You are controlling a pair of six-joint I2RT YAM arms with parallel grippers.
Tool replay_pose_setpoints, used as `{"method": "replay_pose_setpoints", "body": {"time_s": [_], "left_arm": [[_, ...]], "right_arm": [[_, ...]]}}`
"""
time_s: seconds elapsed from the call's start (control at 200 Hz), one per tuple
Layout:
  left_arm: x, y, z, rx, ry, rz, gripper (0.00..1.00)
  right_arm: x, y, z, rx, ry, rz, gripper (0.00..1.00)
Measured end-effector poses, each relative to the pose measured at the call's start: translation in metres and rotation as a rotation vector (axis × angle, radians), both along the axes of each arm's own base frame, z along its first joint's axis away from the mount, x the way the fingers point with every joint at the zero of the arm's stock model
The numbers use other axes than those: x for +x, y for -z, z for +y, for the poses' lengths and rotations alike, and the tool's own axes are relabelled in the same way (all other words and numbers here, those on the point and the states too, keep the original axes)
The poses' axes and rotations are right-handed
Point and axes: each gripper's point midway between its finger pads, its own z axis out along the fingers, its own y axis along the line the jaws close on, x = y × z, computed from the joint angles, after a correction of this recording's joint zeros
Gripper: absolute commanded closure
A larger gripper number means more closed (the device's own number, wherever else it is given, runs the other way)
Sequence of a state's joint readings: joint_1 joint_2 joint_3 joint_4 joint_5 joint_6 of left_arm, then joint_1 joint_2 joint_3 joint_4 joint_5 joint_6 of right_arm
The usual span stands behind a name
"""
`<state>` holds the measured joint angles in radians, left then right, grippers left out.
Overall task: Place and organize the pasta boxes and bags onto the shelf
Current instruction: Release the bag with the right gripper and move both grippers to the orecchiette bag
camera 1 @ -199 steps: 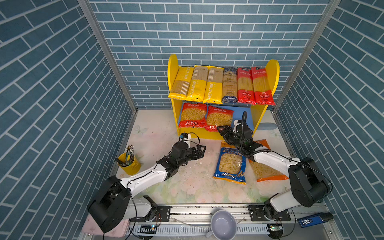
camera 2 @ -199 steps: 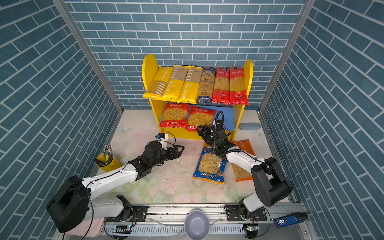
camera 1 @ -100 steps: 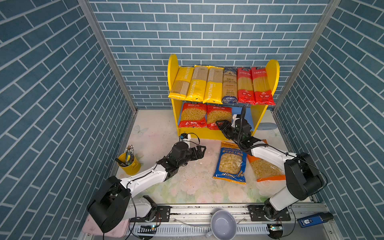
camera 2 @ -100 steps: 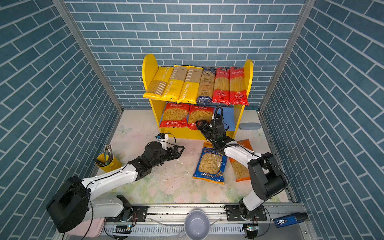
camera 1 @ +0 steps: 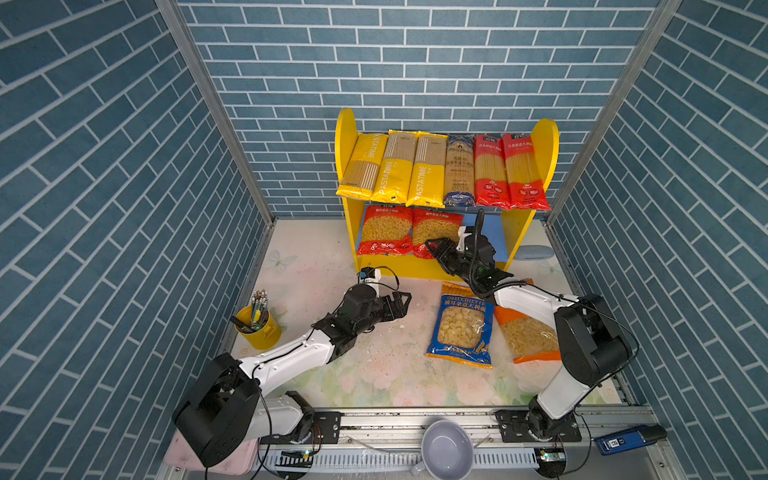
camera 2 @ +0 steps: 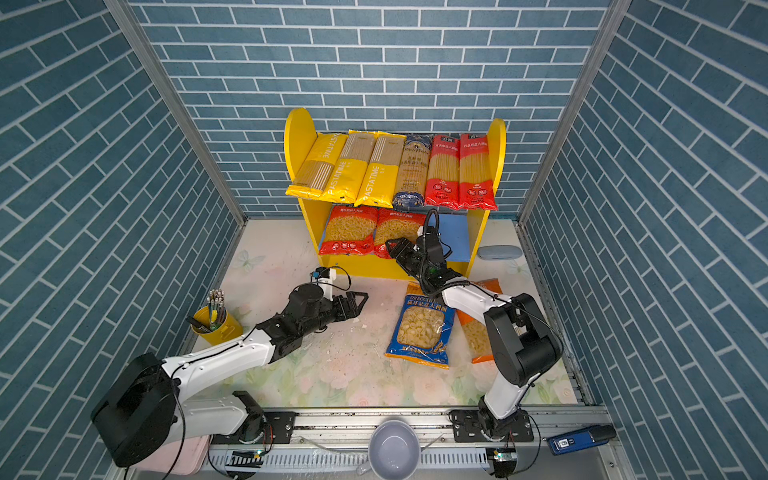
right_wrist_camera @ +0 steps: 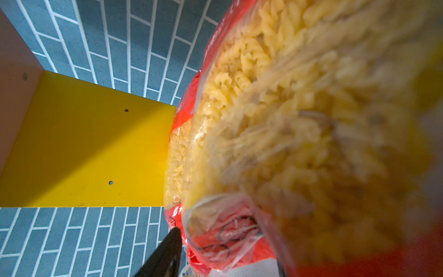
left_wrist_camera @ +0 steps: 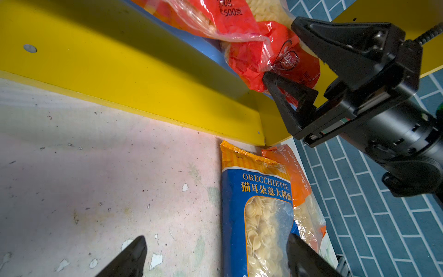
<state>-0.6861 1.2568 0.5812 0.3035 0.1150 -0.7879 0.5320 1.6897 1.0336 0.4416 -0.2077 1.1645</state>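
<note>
The shelf (camera 1: 544,145) holds three yellow, one dark-blue (camera 1: 459,170) and two red spaghetti packs (camera 1: 505,170) on its upper board. Two red short-pasta bags lie on the blue lower board (camera 1: 494,232). My right gripper (camera 1: 436,249) (camera 2: 397,245) is part open at the front end of the right-hand red bag (camera 1: 440,226) (left_wrist_camera: 275,55) (right_wrist_camera: 287,120), which fills the right wrist view. A blue orecchiette bag (camera 1: 461,328) (left_wrist_camera: 254,215) and an orange bag (camera 1: 528,336) lie flat on the table. My left gripper (camera 1: 401,303) (left_wrist_camera: 215,239) hovers open left of the blue bag, holding nothing.
A yellow cup of pens (camera 1: 257,326) stands at the left wall. A grey-blue case (camera 1: 536,251) lies right of the shelf. At the front rail sit a grey bowl (camera 1: 446,449) and a blue device (camera 1: 627,440). Brick walls close in three sides.
My right gripper has moved the red bag a little further back on the lower board, next to the other red bag. The left arm has not moved.
</note>
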Motion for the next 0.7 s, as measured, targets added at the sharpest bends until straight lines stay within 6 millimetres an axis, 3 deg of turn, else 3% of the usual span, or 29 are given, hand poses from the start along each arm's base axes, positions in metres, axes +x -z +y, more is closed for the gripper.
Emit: {"method": "replay_pose_setpoints", "body": {"time_s": [0.24,0.48,0.61,0.7], "left_arm": [[0.0,0.0,0.0,0.01,0.009,-0.01,0.08],[-0.002,0.005,-0.004,0.044,0.038,-0.024,0.08],[-0.01,0.007,-0.021,0.09,0.109,-0.053,0.08],[-0.016,0.003,-0.039,0.125,0.172,-0.093,0.08]], "right_arm": [[-0.011,-0.006,0.001,-0.007,-0.045,-0.003,0.35],[-0.054,-0.006,-0.022,-0.057,-0.073,-0.001,0.35],[-0.076,-0.002,-0.034,-0.085,-0.077,0.012,0.36],[-0.094,0.012,-0.048,-0.152,-0.072,0.065,0.38]]}}
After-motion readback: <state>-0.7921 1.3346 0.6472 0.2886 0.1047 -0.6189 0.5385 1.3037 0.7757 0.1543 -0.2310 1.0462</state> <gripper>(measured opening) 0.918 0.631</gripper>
